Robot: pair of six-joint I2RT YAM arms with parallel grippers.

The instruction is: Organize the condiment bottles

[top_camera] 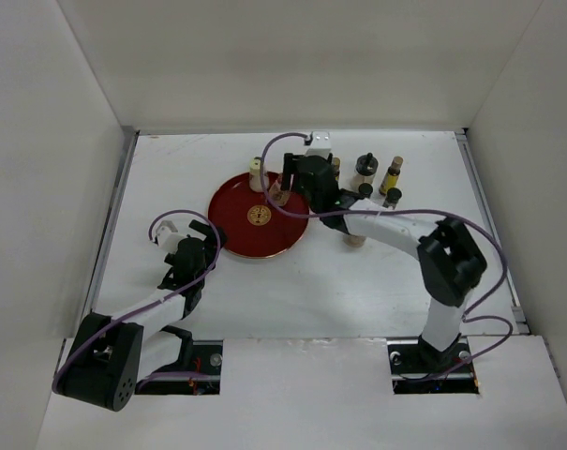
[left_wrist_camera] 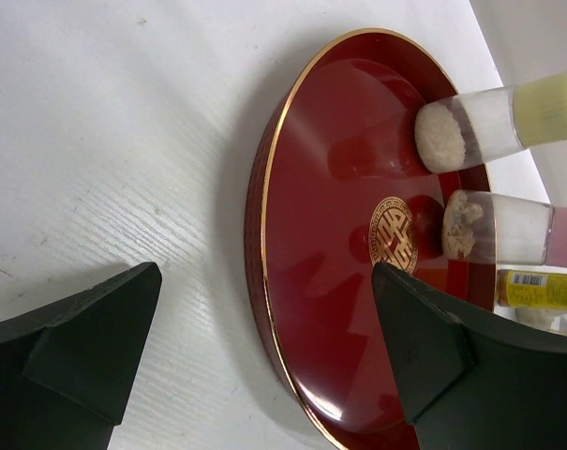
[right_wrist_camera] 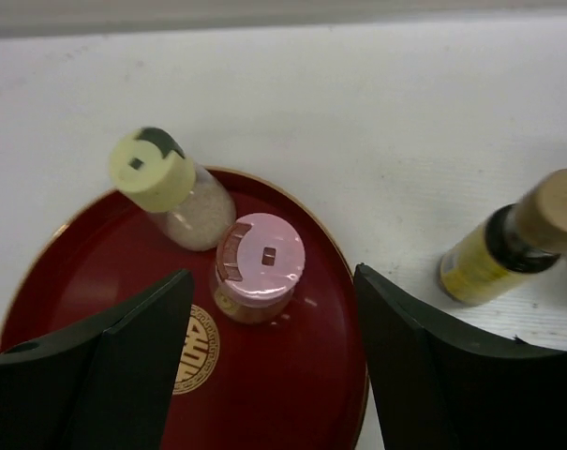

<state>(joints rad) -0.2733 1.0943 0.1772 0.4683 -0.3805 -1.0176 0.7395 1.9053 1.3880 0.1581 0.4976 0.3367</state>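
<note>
While the right end effector [right_wrist_camera: 274, 281] hangs over the far part of the red tray [right_wrist_camera: 77, 272], I can see its jaws spread wide. The pink-capped jar [right_wrist_camera: 260, 267] stands upright on the tray between them. There is a gap on either side of the jar, so nothing is gripped. Just up and left of it in the right wrist view, the cream-capped bottle [right_wrist_camera: 156, 169] also stands on the tray, near the rim. At the right edge of that frame a tan-capped yellow bottle [right_wrist_camera: 489, 258] sits on the white bench [top_camera: 358, 291], off the tray.

From the top camera I make out more bottles on the bench in the upper right, beyond the tray: a black-capped bottle [top_camera: 365, 169], a slim yellow bottle [top_camera: 392, 174] and a small dark-capped one [top_camera: 393, 197].

My left end effector [left_wrist_camera: 264, 281] sits by the tray's lower-left edge in the top view. It is wide open and empty, with one finger over the bench and the other over the tray.
</note>
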